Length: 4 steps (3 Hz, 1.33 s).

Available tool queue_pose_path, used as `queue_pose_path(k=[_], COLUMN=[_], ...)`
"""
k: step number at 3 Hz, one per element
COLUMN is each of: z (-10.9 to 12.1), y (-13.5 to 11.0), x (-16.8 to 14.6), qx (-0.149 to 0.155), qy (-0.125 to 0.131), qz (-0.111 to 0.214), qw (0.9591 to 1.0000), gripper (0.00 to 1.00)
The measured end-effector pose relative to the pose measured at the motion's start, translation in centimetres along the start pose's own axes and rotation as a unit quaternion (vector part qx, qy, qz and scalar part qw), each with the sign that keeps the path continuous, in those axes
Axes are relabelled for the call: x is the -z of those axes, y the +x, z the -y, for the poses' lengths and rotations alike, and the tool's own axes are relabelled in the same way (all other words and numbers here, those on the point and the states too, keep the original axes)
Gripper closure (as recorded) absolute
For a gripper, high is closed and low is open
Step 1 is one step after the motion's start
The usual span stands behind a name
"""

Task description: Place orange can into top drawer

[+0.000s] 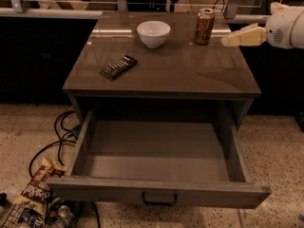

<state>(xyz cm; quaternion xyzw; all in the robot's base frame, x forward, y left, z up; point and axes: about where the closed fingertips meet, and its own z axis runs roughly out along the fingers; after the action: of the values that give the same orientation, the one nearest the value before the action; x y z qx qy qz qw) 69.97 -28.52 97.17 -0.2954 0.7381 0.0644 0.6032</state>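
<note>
Glossy brown tabletop (190, 72) carries the small orange-brown metal can (204, 26) near its back right corner; my end effector (233, 38) hangs near it, grip state I cannot tell. Wide grey-brown wooden drawer (156, 151) below stands open.

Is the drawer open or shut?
Open: the drawer is pulled out, bare inside. The can stands on the table, the gripper right of it.

One orange-brown metal can (204, 26), one white round bowl (153, 33), one flat dark wrapper (118, 67) on counter (190, 72); one open wooden drawer (159, 191) below it; one claw (228, 40) at its right edge.
</note>
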Motion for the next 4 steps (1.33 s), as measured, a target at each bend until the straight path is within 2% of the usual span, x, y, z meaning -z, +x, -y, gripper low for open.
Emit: queue_pose_path(k=[1,2,4], z=[1.3,1.9,2.2], y=[1.4,1.9,0.2], x=[-3.3,-6.3,-11.1], qx=[-0.024,-0.043,-0.06], qy=[0.001,-0.01,-0.029], qz=[-0.01,-0.014,0.024], qw=[0.9997,0.9989,0.9975], gripper=[0.0,0.0,0.0])
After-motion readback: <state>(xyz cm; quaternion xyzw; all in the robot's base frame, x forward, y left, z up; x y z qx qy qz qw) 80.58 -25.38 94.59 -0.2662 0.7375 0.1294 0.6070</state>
